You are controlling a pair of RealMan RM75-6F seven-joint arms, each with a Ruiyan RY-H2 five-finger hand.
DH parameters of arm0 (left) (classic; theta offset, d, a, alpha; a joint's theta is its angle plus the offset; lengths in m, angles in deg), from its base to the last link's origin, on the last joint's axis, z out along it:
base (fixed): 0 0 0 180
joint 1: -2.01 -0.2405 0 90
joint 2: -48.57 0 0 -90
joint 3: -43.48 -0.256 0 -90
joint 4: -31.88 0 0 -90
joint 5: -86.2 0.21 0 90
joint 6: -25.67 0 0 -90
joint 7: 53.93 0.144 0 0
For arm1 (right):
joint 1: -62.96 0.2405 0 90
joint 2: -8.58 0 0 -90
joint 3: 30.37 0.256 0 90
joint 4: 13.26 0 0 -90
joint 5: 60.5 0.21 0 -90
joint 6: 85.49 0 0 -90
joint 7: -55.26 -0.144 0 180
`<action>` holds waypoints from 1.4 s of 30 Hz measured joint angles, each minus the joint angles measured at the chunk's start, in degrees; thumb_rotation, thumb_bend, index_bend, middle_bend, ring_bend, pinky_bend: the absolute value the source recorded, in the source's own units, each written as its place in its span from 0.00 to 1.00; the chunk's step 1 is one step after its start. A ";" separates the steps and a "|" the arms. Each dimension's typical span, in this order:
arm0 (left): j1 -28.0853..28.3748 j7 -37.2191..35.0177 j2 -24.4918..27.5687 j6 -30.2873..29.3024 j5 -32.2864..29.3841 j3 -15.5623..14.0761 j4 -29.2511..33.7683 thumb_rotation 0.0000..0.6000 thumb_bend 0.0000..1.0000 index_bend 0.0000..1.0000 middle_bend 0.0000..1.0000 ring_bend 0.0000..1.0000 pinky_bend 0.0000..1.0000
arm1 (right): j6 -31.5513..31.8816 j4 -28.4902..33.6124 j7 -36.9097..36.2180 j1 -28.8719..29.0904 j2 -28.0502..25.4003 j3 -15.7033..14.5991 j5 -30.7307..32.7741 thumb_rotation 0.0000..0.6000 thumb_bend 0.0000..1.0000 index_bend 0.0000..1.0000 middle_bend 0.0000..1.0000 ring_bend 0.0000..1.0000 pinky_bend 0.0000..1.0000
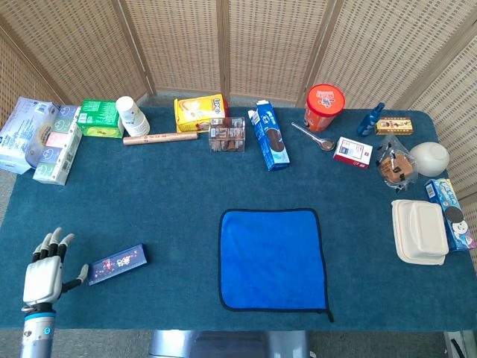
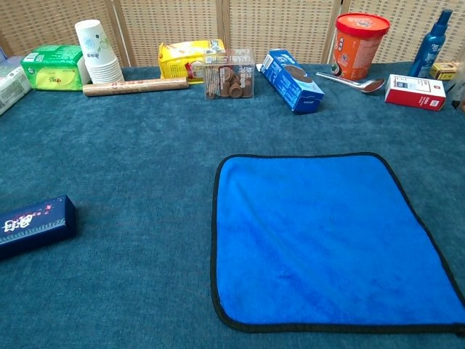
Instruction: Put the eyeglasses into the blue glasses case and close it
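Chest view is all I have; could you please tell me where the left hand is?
Observer: The left hand is at the near left corner of the table, just left of the dark blue printed box.
Operator: Is it holding anything?
Observer: No, its fingers are spread with nothing in them.
Operator: And the right hand?
Observer: The head view does not show it either.

Left hand (image 1: 41, 277) — fingers spread, holding nothing.
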State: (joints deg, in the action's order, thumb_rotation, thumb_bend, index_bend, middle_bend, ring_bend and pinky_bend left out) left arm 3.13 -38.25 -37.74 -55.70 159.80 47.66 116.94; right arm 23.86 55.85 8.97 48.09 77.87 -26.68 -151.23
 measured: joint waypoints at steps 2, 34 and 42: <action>-0.10 -0.71 0.52 -0.49 0.59 -0.15 0.96 0.57 0.30 0.12 0.00 0.00 0.12 | -0.01 0.00 0.09 0.05 0.01 0.02 -0.04 0.57 0.33 0.00 0.13 0.00 0.14; 2.17 15.55 2.46 2.85 -2.49 -4.15 11.80 0.47 0.33 0.14 0.00 0.00 0.08 | 0.91 0.84 0.51 -0.17 -0.14 0.22 -0.12 0.57 0.33 0.00 0.13 0.00 0.14; 2.22 17.02 1.99 1.78 -1.98 -4.68 12.13 0.67 0.36 0.14 0.00 0.00 0.07 | 0.98 0.70 0.30 -0.22 -0.18 0.25 -0.12 0.57 0.33 0.00 0.13 0.00 0.14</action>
State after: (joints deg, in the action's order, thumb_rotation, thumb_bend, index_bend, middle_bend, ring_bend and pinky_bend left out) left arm 5.36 -21.24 -35.76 -53.91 157.82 42.98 129.08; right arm 24.84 56.55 9.27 47.87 77.70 -26.43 -151.35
